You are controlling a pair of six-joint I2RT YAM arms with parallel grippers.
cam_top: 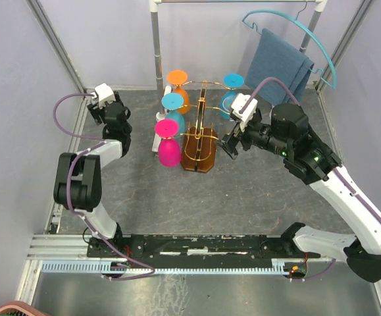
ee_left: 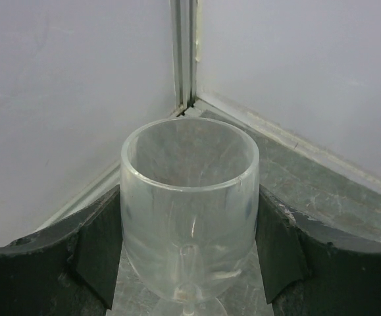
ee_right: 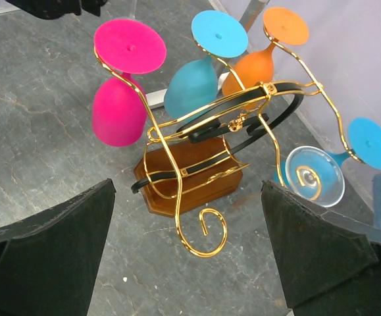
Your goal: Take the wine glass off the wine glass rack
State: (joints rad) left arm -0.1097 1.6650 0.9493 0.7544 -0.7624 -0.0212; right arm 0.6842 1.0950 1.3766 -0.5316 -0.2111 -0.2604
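Note:
The gold wire wine glass rack (cam_top: 201, 135) stands on its brown wooden base (ee_right: 189, 191) at the back middle. A pink (ee_right: 118, 112), a teal (ee_right: 190, 85), an orange (ee_right: 256, 69) and a blue (ee_right: 369, 143) glass hang on it upside down, the blue one low on its right. My right gripper (ee_right: 189, 191) is open and empty, just right of the rack (cam_top: 230, 145), facing a bare curled arm (ee_right: 203, 232). My left gripper (ee_left: 189, 204) is at the back left corner (cam_top: 101, 108), its pads against both sides of an upright clear wine glass (ee_left: 190, 197).
A tall white pole stand (cam_top: 156, 46) rises behind the rack. A blue towel (cam_top: 282, 62) hangs on a teal hanger at the back right. Purple walls and a metal corner post (ee_left: 183, 52) close in right behind the clear glass.

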